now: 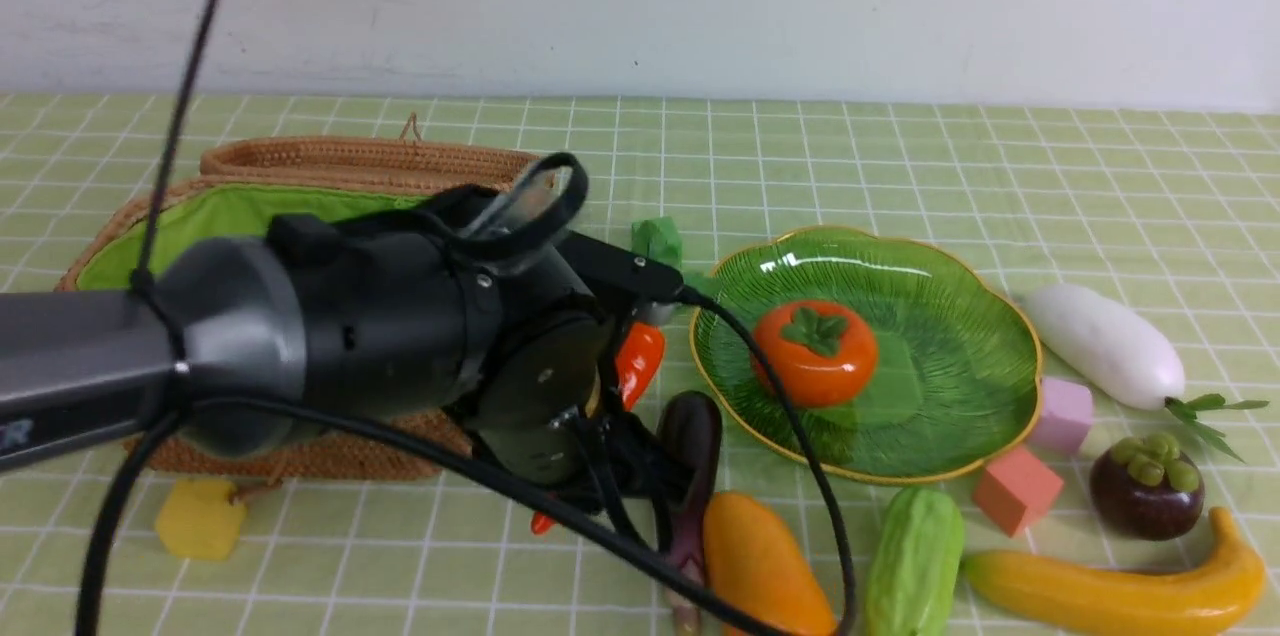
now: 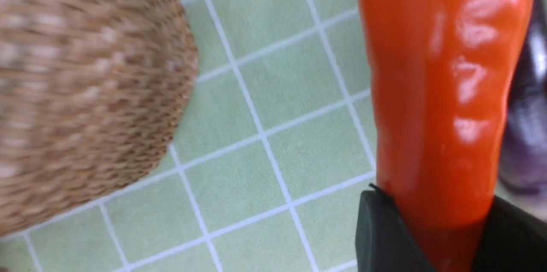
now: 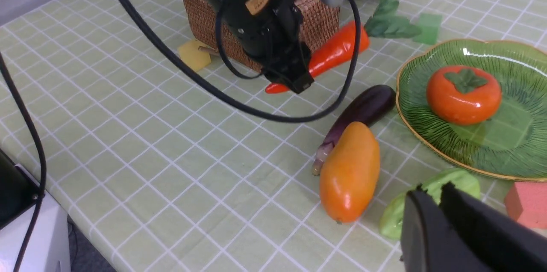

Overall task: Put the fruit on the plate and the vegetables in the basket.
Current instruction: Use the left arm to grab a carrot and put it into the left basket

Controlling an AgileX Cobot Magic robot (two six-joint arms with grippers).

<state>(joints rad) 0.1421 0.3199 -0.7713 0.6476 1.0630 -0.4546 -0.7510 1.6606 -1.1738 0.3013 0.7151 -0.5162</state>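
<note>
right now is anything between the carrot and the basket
Only the basket's own wicker side wall. The left gripper holds the carrot low beside that wall, so it likely has to go up and over. The lid is open, and nothing else visible is in the way.

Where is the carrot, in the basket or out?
Out. The carrot is outside the basket, beside its wicker wall over the tablecloth, gripped by the left tool.

Left gripper (image 3: 295,83) clamped, right gripper (image 3: 433,191) closed
</note>
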